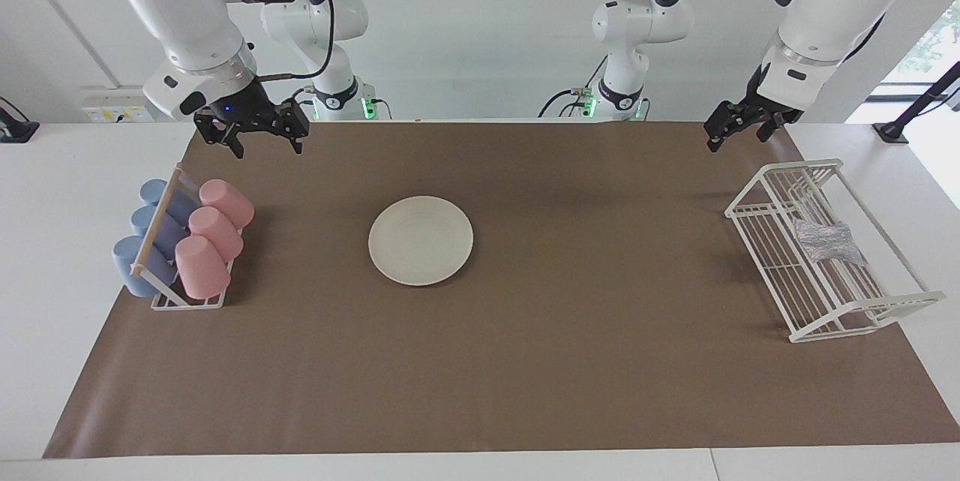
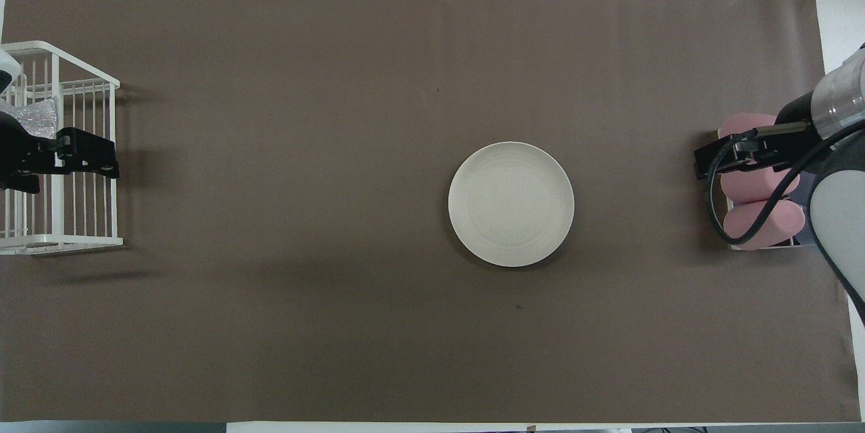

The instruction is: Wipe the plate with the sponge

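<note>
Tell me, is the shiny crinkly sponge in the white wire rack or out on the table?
In. The silvery-grey crinkly mesh sponge lies inside the white wire rack, on its bars; neither claw touches it.
</note>
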Controlling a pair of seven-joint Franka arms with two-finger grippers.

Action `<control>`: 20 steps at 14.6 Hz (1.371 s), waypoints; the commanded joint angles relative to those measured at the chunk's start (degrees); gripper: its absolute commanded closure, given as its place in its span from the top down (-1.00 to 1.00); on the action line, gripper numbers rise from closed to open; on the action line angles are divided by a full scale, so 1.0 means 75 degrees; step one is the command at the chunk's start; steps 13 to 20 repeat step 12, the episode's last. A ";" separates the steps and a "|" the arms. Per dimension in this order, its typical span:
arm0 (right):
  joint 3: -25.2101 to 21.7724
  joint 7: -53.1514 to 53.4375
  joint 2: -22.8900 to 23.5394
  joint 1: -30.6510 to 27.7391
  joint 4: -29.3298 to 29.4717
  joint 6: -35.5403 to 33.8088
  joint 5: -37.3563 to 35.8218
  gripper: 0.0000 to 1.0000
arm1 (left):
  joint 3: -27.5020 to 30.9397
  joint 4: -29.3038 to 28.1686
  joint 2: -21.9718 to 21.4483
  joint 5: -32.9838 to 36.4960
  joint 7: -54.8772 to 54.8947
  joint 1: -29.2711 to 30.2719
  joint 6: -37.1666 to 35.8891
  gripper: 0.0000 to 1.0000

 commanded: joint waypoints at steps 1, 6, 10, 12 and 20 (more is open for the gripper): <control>-0.0185 0.0121 -0.0001 0.0116 0.0034 -0.0067 -0.0055 1.00 | -0.0013 0.0091 0.0032 -0.0100 0.0475 0.0101 -0.0025 1.00; -0.0022 0.0098 -0.0013 -0.0164 0.0034 -0.0079 -0.0055 1.00 | -0.0025 0.0067 -0.0003 -0.0089 0.0522 0.0171 0.0058 1.00; 0.0108 0.0098 -0.0013 -0.0294 0.0034 -0.0091 -0.0043 1.00 | -0.0025 0.0009 -0.0038 -0.0112 0.0475 0.0136 0.0104 1.00; 0.0038 0.0086 -0.0001 -0.0294 0.0034 -0.0044 -0.0113 1.00 | -0.0025 -0.0073 -0.0061 -0.0112 0.0475 0.0136 0.0174 1.00; 0.0038 0.0086 -0.0001 -0.0294 0.0034 -0.0044 -0.0113 1.00 | -0.0025 -0.0073 -0.0061 -0.0112 0.0475 0.0136 0.0174 1.00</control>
